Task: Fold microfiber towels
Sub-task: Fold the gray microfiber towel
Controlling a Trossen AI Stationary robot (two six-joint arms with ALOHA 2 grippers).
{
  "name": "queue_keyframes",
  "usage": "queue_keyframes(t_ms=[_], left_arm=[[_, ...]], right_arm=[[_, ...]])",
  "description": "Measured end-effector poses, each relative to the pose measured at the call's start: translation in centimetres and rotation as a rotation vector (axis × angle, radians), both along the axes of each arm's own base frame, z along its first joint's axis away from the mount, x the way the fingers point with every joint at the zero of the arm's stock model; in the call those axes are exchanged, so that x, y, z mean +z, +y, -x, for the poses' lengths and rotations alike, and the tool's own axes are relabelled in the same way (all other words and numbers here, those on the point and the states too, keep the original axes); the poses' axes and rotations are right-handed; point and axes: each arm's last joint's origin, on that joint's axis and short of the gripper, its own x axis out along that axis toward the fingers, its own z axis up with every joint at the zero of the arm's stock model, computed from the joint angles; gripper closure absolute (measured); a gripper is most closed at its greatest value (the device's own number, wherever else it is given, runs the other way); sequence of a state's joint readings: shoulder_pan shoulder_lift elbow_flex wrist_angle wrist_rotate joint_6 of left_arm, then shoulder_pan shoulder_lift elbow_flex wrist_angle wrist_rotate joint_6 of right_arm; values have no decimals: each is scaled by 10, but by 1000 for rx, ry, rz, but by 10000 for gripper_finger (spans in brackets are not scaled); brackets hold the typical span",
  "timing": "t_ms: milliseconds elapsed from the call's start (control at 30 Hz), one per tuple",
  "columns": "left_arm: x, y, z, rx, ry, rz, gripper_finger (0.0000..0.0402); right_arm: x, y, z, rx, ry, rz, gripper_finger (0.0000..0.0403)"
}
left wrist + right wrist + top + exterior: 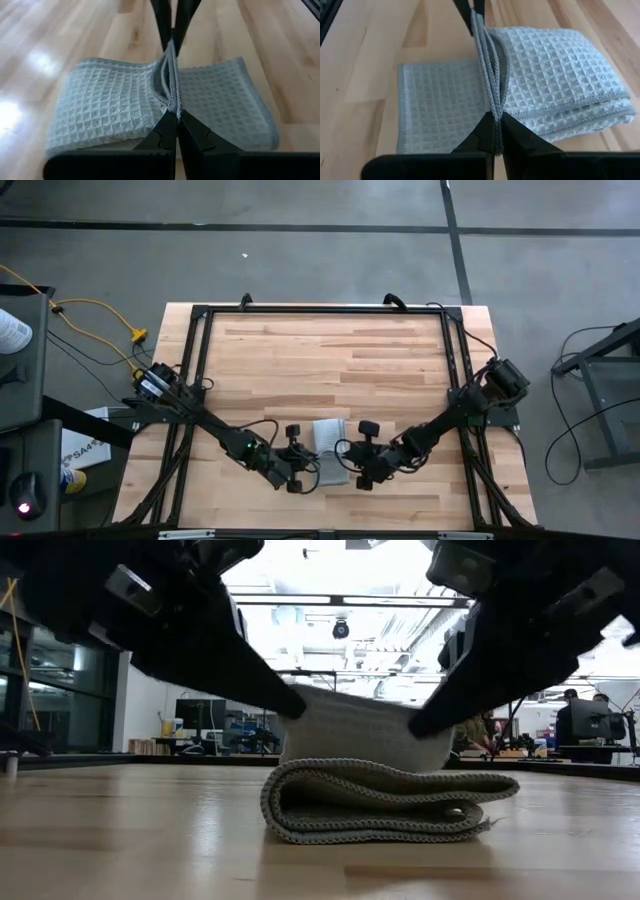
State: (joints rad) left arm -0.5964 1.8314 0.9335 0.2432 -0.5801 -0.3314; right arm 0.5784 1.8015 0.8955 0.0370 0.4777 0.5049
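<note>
Both arms are reaching inward, low over the wooden table's [300,360] near edge; the left gripper [172,117] and right gripper [495,117] are each pinching the folded microfiber towel's [330,450] raised edge between closed fingers.

Both arms reach inward and low near the front, meeting at the middle. The left pincer [300,463] is clamped on a raised edge of the towel [331,450]; the right pincer [361,454] faces it from the other side, clamped on the same edge
</note>
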Motion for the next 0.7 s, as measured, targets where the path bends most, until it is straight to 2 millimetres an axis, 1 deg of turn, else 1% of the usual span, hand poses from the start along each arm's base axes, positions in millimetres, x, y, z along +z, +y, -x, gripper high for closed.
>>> queue_keyframes(t_ms=[100,200,400,533,700], left_arm=[[-5,-4,-2,-1,9,6,401],[-5,-12,-4,-16,7,6,402],[-6,-21,-4,-34,6,7,401],[-6,-23,-3,-36,7,14,401],[-6,-25,-2,-37,12,28,401]], right_arm=[[-2,4,3,10,0,15,398],[-6,8,3,22,-3,17,398],[-5,15,6,41,-28,18,398],[-4,20,7,62,-50,28,398],[-3,21,6,76,-59,17,398]])
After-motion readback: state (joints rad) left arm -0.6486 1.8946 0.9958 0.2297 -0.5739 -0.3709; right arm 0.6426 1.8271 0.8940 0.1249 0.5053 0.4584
